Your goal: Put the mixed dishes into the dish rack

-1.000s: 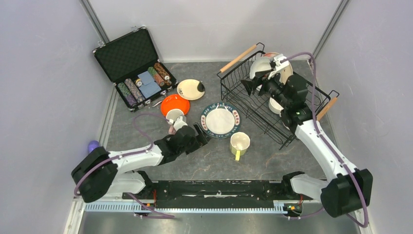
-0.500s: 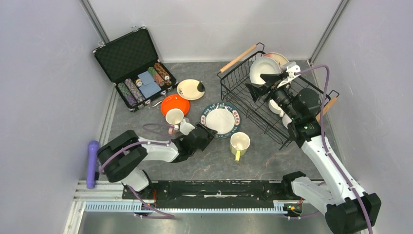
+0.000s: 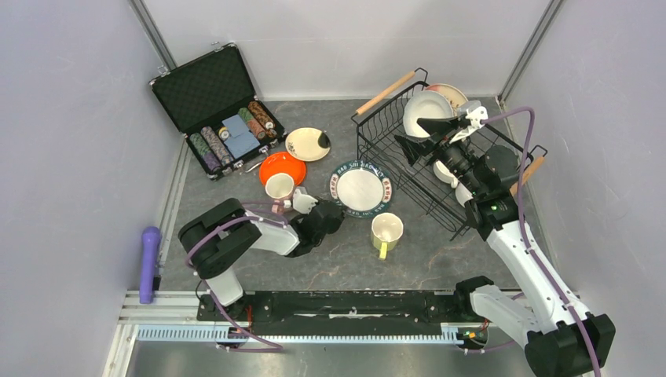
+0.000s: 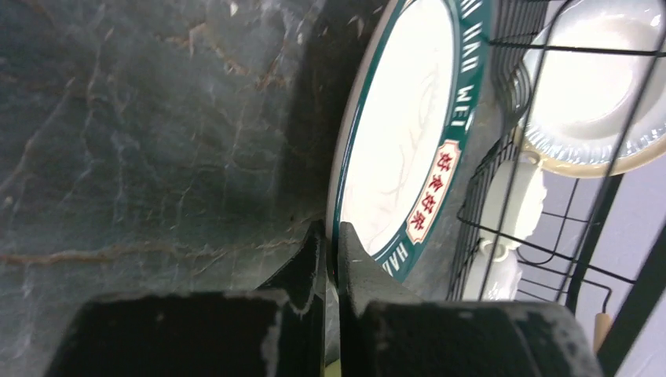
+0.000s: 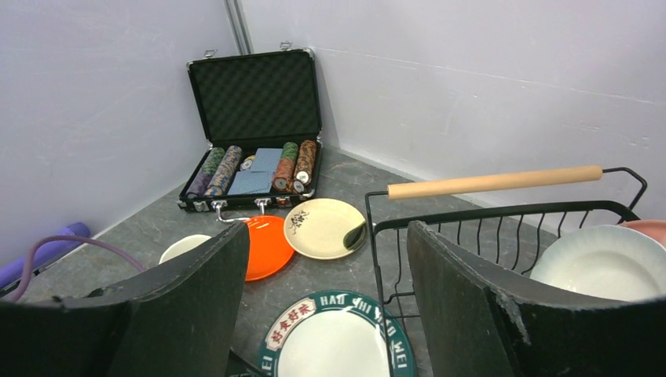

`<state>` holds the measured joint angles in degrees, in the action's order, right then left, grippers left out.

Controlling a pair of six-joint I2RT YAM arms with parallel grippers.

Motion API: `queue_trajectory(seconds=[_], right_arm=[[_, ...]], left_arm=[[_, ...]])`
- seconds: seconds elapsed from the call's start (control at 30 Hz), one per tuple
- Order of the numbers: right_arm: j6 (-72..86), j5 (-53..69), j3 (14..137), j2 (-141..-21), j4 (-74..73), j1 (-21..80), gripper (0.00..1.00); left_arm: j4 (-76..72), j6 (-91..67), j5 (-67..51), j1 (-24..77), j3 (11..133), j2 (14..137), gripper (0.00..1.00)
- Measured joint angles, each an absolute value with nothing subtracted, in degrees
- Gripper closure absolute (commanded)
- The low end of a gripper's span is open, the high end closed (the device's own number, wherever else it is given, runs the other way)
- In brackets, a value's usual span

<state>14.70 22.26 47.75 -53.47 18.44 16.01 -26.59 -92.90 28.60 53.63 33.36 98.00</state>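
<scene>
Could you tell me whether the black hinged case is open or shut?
Open: the black hinged foam-lined case has its lid raised, exposing striped poker chips and a blue card box inside.

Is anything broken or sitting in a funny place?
Nothing looks broken or spilled. The odd thing is the open black case of poker chips in the far left corner; it is not a dish.

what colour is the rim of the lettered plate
Teal rim, white letters; best in left wrist view.

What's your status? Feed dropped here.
Left jaws shut on teal-rimmed plate rim. Right jaws open over dish rack. Nothing between plate and rack.
</scene>
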Motion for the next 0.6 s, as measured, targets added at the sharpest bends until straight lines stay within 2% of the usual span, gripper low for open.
queue_trajectory(seconds=[0.33,0.6], right_arm=[[15.2,23.3,47.7,-53.5,18.8,16.0,0.22],[15.6,23.3,47.7,-54.1,18.8,16.0,0.23]], left_arm=[[-31.1,-85.9,30.2,53.1,31.2,95.0,0.98],[-14.5,-78.6,32.5,53.3,31.1,82.5,0.98]])
